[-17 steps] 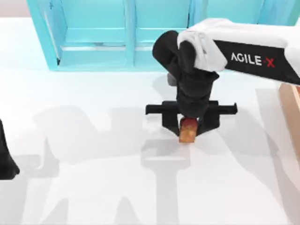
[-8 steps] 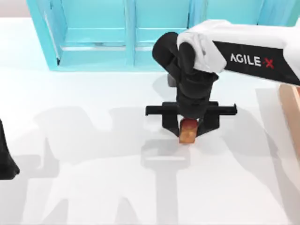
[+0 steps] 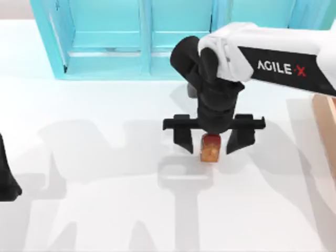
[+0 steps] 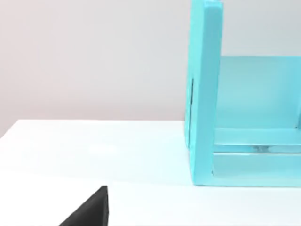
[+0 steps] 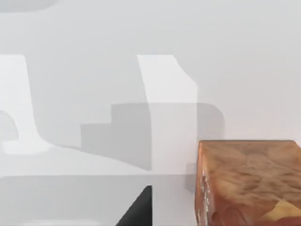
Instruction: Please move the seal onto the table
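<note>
Since the earlier frames the right tool [image 3: 212, 140] is spreading its fingers: half a second ago they were pinched against the seal [image 3: 210, 147], and now they are standing apart on either side of it, with white showing between each finger and the amber body. I am reading this as the release, with the seal sitting just right of the middle of the top view, on the surface [image 3: 105, 210], in front of the light-blue shelf unit [image 3: 142, 37] that is filling the upper part of the frame. Whether it is resting fully down cannot be told from above, but in the right wrist view the seal [image 5: 249, 181] is sitting at the lower right with plain white around it, which suits a landed object. So the task is looking nearly or wholly done, and what is remaining is likely a straight lift clear without knocking the seal over. The right arm is reaching in from the upper right of the top view, its black wrist pointing down over the seal and its crossbar lying level across the frame. The left tool [image 3: 6, 181] is sitting parked at the left edge, lower half of the frame; whether it is spread or clenched I cannot tell. A tan wooden box [image 3: 326, 131] is peeking in at the right edge.
</note>
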Available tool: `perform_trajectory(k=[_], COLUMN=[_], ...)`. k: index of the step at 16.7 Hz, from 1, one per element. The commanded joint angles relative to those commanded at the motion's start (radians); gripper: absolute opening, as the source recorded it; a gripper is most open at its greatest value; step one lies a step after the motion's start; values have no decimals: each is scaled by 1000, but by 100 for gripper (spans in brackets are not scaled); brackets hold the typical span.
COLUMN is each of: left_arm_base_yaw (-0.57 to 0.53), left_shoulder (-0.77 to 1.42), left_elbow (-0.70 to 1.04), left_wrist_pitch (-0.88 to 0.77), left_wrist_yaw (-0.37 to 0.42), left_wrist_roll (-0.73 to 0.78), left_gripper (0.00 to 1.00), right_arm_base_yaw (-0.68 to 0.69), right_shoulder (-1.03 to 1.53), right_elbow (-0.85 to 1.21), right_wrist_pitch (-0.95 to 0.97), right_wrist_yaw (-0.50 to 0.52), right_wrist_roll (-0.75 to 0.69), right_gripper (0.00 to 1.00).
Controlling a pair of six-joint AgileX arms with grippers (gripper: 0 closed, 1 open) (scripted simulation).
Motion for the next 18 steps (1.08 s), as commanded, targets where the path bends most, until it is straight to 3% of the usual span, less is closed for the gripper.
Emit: perform_trajectory(k=[11, 18], left_arm_base_yaw=[0, 0], left_shoulder=[0, 0], left_elbow=[0, 0], left_wrist_pitch=[0, 0], left_wrist_yaw=[0, 0], left_wrist_roll=[0, 0], left_gripper=[100, 100], right_arm_base_yaw=[-1, 5], right_shoulder=[2, 13], right_elbow=[16, 369], right_wrist_pitch=[-14, -356], right_wrist_yaw=[0, -17], right_wrist_roll=[2, -1], right_gripper=[100, 100])
